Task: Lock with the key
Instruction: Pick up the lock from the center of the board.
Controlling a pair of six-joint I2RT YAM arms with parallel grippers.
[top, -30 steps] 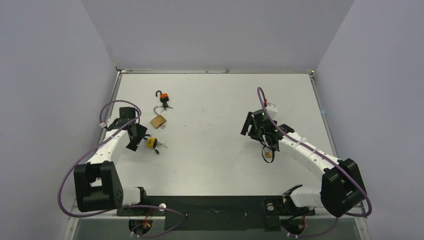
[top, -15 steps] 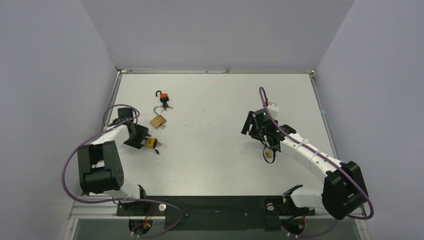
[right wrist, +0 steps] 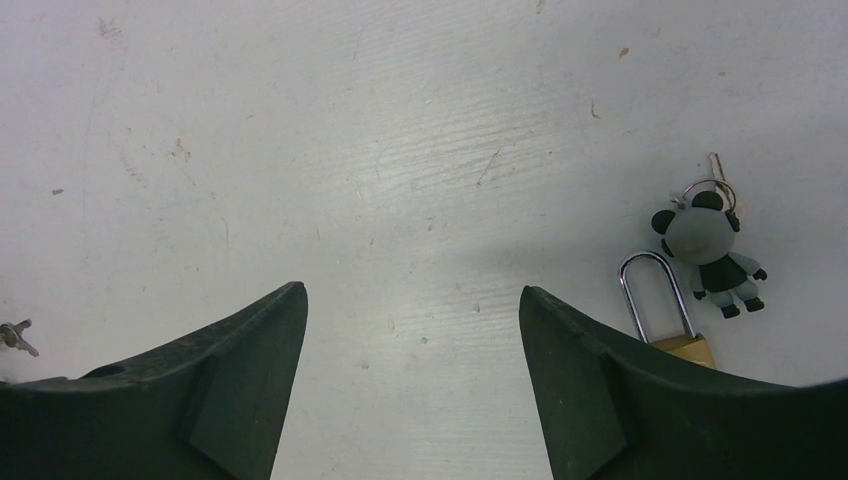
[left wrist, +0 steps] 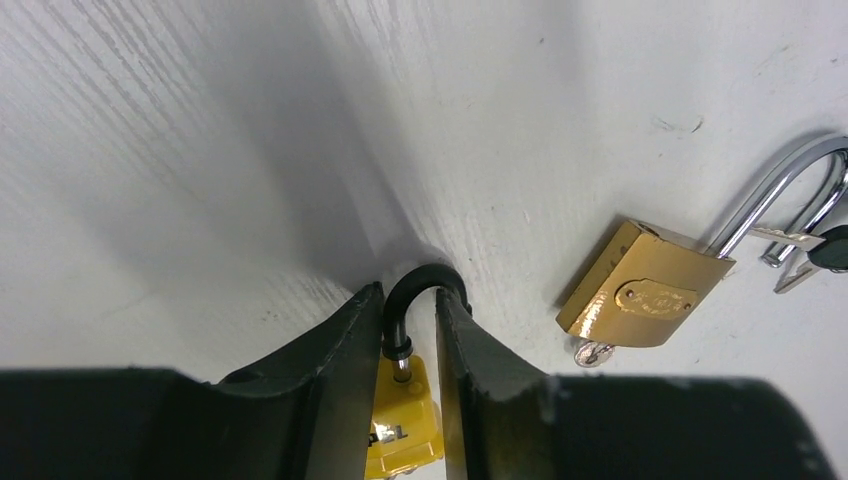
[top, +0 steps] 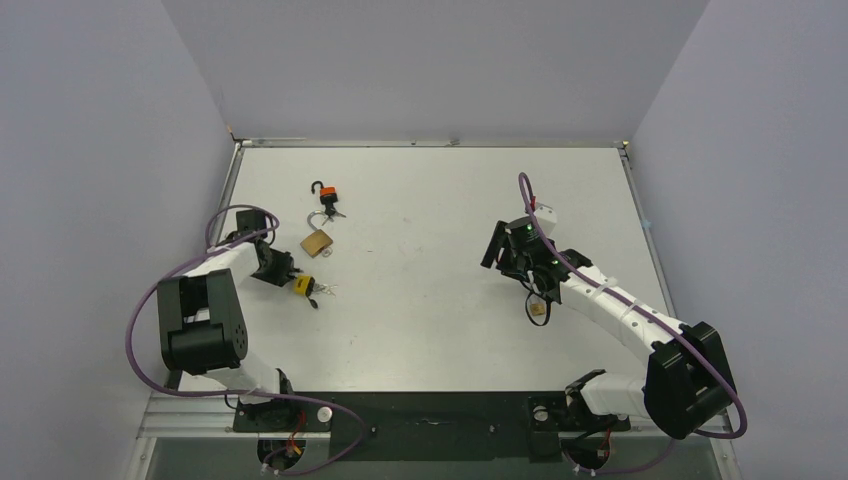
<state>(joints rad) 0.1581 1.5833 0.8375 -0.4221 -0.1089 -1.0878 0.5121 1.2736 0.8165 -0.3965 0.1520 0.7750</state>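
A yellow padlock [top: 302, 285] with a black shackle [left wrist: 420, 290] lies at the table's left, with its keys [top: 322, 290] by its right end. My left gripper [top: 287, 275] is down at the table with its jaws closed in on both sides of the shackle and yellow body [left wrist: 400, 420]. In the left wrist view the left gripper [left wrist: 410, 300] hides one leg of the shackle behind a finger. My right gripper [top: 497, 248] hovers open over bare table at centre right, and the right wrist view shows the gripper [right wrist: 412, 290] with nothing between its fingers.
A brass padlock [top: 316, 242] with an open silver shackle lies just beyond the yellow one, also in the left wrist view [left wrist: 645, 298]. An orange padlock [top: 327, 196] lies farther back. A small brass padlock [right wrist: 668, 310] with a panda keychain [right wrist: 710, 250] lies near the right arm.
My left gripper has dropped to the table and narrowed its jaws onto the yellow padlock's shackle. The left arm moved mainly downward. The right arm barely moved.
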